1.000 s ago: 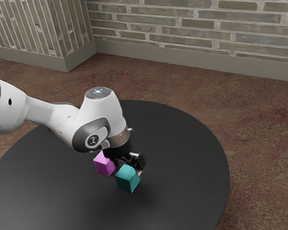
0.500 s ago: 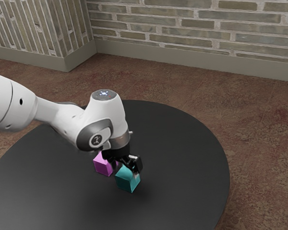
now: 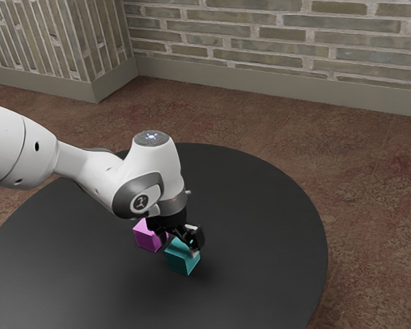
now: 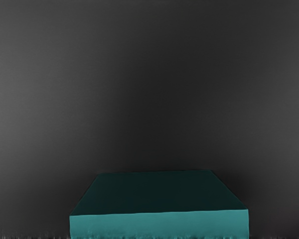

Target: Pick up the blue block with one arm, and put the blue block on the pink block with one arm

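You see a round black counter on brown floor, brick wall behind; the gripper is low over the blue block, at the pink block's 4 o'clock; you cannot tell its grip; the wrist view shows that block's top face.

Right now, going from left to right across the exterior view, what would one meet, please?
arm's white upper link → pink block → blue block → table's right rim

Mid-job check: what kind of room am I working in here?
Probably a simulated indoor room, bare rather than a workshop: a brick wall behind, a mottled reddish-brown floor, and a round black table as the work surface.
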`<action>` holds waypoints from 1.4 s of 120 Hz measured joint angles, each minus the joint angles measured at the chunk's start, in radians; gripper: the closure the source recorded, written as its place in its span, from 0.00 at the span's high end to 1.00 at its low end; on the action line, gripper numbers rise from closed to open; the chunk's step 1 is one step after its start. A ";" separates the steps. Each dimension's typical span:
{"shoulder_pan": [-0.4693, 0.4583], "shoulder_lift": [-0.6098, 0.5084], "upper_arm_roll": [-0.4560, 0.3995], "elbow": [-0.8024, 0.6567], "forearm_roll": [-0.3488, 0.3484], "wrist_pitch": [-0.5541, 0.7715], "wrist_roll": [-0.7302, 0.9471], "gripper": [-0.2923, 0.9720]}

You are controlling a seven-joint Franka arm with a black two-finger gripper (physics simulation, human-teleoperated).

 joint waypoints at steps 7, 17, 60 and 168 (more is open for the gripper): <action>0.000 0.002 -0.001 0.000 0.001 0.000 0.000 0.77; 0.000 0.005 -0.002 0.000 0.003 -0.002 0.000 0.77; 0.002 0.042 0.002 0.028 0.012 0.000 0.000 0.77; 0.004 0.069 0.003 0.030 0.013 0.005 0.000 0.77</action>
